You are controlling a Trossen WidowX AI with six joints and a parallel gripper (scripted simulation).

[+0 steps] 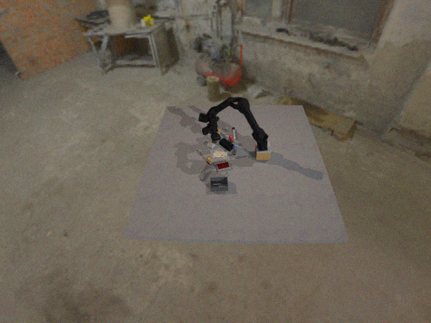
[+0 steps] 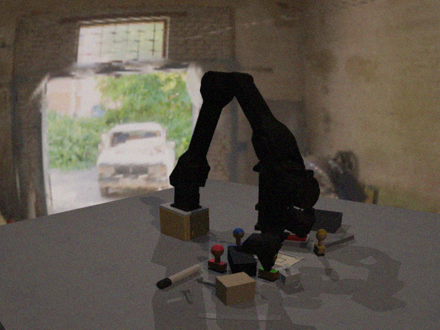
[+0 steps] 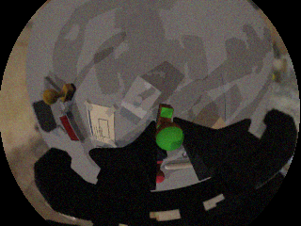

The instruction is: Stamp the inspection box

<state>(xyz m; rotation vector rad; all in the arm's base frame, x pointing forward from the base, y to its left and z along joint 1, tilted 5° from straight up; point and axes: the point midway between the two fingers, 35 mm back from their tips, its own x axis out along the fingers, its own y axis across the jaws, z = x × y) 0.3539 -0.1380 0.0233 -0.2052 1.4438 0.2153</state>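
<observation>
My gripper (image 1: 215,140) (image 2: 269,267) (image 3: 164,122) is shut on the green stamp (image 2: 268,274) (image 3: 169,137), which stands about upright, low over the bench, between the black block and the grey block. Whether its base touches the bench cannot be told. The card (image 1: 219,154) (image 2: 293,260) (image 3: 97,134) lies flat, off to one side of the stamp. Its box outline shows in the wrist view, but any print inside is too small to make out. The ink pad (image 1: 223,165) (image 2: 298,238) (image 3: 69,127) is open and red, beyond the card.
Close by are the black block (image 1: 226,144) (image 2: 241,260), grey block (image 2: 290,278) (image 3: 140,96), wooden block (image 2: 235,289) and red stamp (image 1: 231,138) (image 2: 216,249). A blue stamp (image 1: 234,150) (image 2: 238,233), yellow stamp (image 1: 209,160) (image 2: 320,236), marker (image 2: 183,275) and dark tray (image 1: 219,183) also stand around.
</observation>
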